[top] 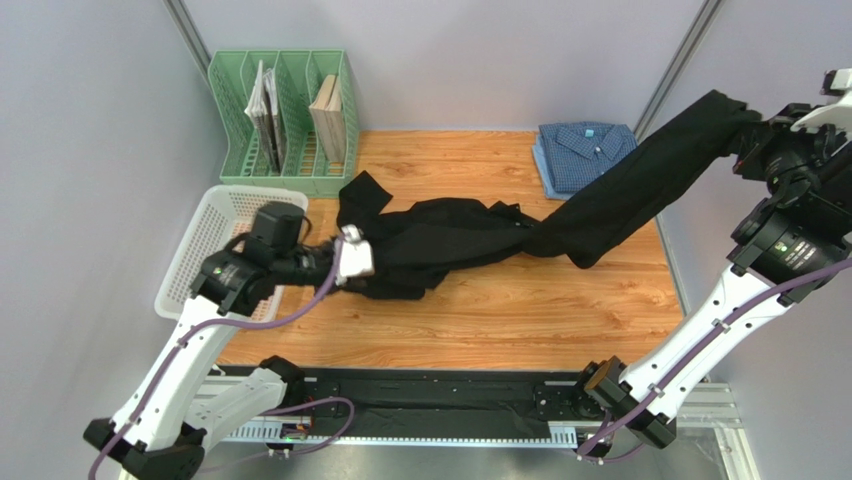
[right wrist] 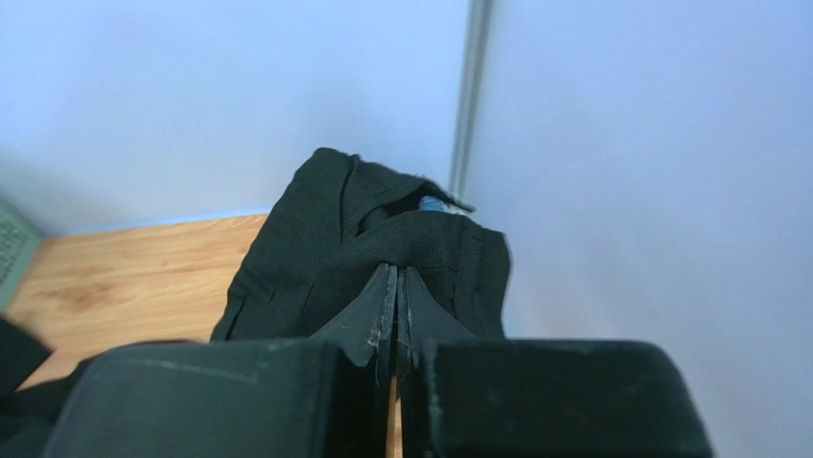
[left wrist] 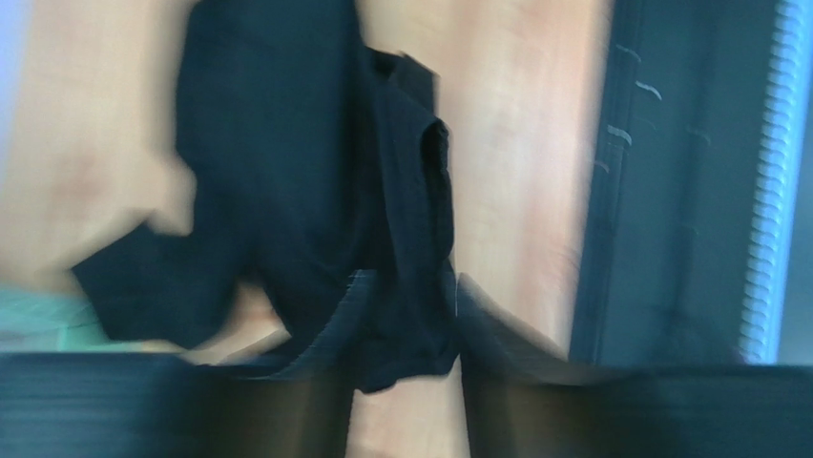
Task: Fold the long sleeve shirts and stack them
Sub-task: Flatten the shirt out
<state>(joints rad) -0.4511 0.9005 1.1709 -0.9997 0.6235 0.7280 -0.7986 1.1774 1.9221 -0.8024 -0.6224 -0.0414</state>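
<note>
Right jaws: pressed nearly together on a fold of the black shirt (top: pixel 470 235), holding that end raised off the desk (top: pixel 500 320) at the far right, by the wall. Left jaws: raised at the shirt's left end. Cloth sits between the fingers (left wrist: pixel 358 305), but the wrist view is smeared and I cannot tell whether they clamp it. The shirt stretches between the two arms, its middle trailing on the wood. My reading: I am drawing it out long so it can be laid flat for folding. The blue shirt (top: pixel 583 150) lies folded at the far right of the desk, probably the base of the stack. Raised black cloth crosses its near corner. Risk: dragging could disturb those folds.
</note>
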